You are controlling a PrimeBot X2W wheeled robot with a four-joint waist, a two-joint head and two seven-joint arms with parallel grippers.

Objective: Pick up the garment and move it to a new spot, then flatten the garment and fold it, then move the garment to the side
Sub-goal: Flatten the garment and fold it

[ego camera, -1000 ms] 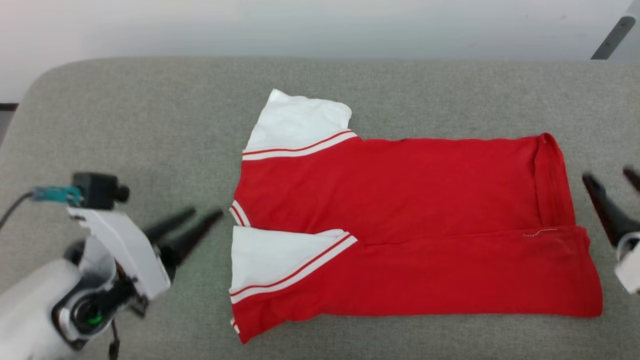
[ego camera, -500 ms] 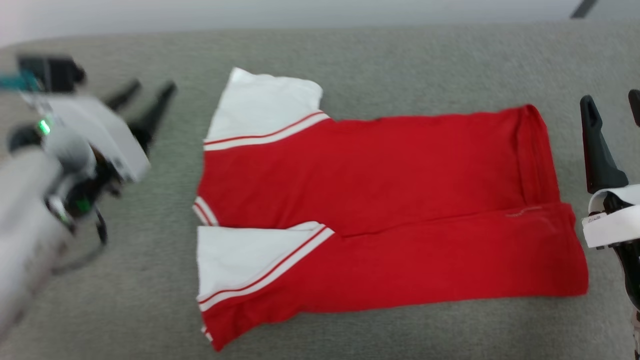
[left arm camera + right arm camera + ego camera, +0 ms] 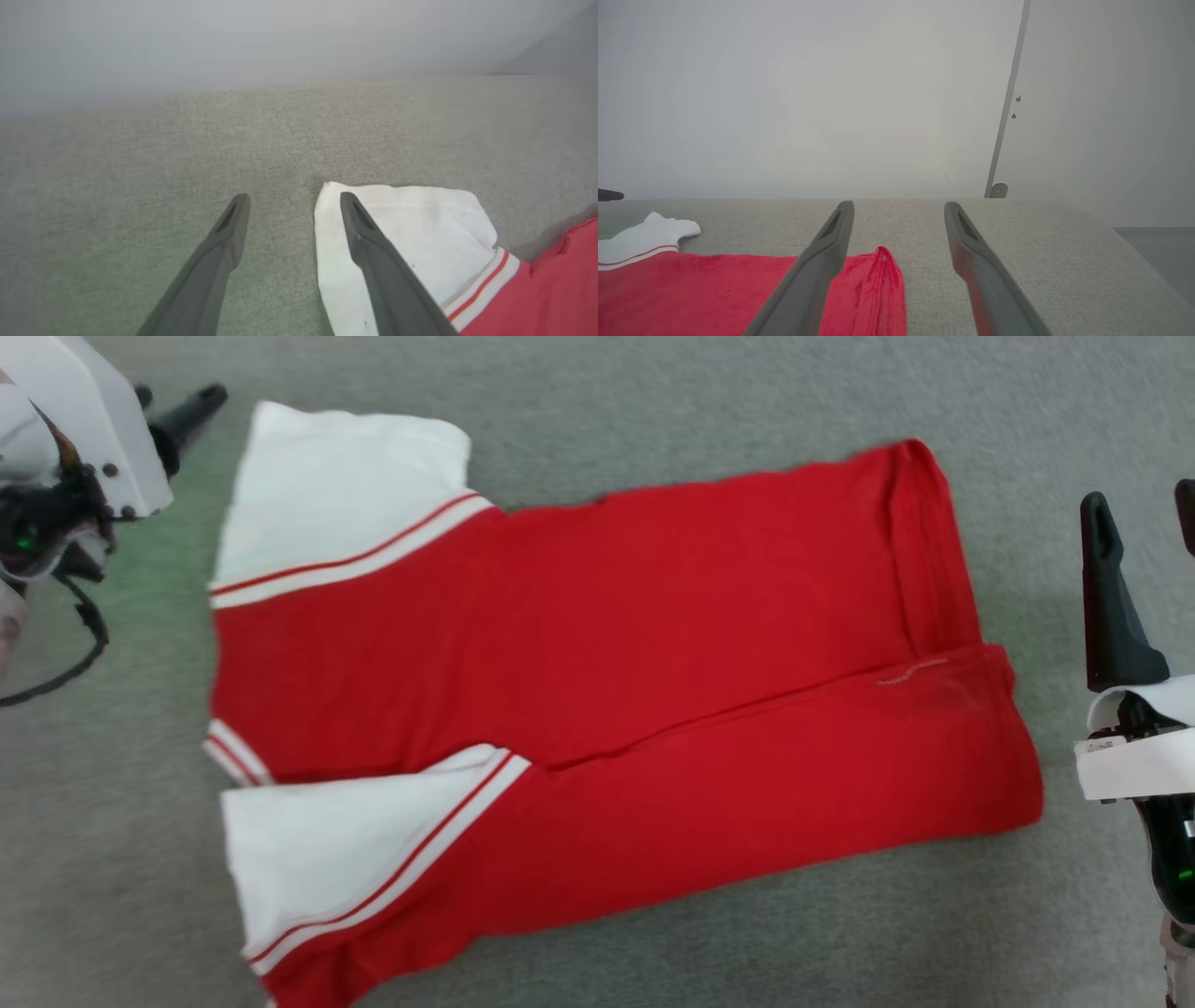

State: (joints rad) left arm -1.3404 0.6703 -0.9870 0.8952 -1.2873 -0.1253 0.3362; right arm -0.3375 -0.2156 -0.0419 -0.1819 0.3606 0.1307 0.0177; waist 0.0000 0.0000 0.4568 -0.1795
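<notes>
Shirt [image 3: 597, 691] folded flat on grey cushion [image 3: 653, 392].
Left gripper [image 3: 294, 198] fingers apart, empty, white sleeve corner by its right finger; right gripper [image 3: 900, 205] apart, empty, red hem near its left finger.

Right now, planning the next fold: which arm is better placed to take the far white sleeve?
Left, probably: the left gripper is open at the garment's white sleeve corner; the right gripper is open beside the hem.
</notes>
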